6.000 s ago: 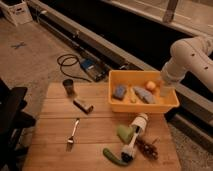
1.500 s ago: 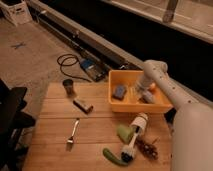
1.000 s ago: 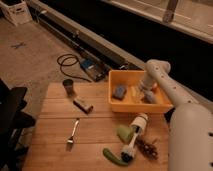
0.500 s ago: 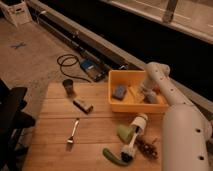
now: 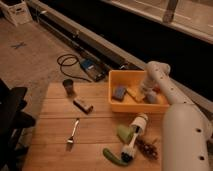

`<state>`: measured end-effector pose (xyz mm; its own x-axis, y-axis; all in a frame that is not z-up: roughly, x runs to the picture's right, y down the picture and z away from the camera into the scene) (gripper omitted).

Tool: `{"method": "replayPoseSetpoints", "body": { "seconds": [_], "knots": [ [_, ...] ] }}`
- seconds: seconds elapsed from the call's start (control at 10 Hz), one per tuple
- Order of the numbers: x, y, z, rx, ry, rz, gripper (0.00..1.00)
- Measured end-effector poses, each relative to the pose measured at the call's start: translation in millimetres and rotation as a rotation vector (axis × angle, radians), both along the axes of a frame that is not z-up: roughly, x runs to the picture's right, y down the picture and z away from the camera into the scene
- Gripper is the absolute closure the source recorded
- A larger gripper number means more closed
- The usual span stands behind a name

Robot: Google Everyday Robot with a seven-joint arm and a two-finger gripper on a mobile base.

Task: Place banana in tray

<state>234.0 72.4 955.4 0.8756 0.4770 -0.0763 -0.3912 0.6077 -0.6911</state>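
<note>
The bright yellow tray stands on the wooden table at the back right. The small pale-yellow banana lies inside it, between two blue-grey lumps. My white arm comes up from the lower right, bends over the tray's far rim and reaches down into it. The gripper is low inside the tray, right beside the banana's right end. The arm hides the tray's back right corner.
On the table are a dark cup, a brown block, a fork, a white bottle-like tool with a green lump, a green curved piece and a dark cluster. A black chair stands at the left. A cable and a blue device lie on the floor.
The arm, which was right of the tray six seconds ago, has swung over and down into it. In the last second the gripper stayed about as low, closing beside the banana.
</note>
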Motion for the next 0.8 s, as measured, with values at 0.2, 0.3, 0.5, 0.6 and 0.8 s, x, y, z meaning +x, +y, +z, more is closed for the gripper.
{"method": "replayPoseSetpoints", "body": {
  "seconds": [0.2,0.3,0.5,0.6,0.8],
  "knots": [
    [-1,0,-1.1,0.005,0.001,-0.007,1.00],
    [-5,0,-6.2,0.017,0.002,-0.017,1.00],
    [-8,-14,-21.1,0.079,0.018,-0.023,1.00],
    [-8,-21,-28.4,0.106,0.022,-0.027,1.00],
    [-13,-32,-39.8,0.150,0.020,-0.036,1.00]
  ]
}}
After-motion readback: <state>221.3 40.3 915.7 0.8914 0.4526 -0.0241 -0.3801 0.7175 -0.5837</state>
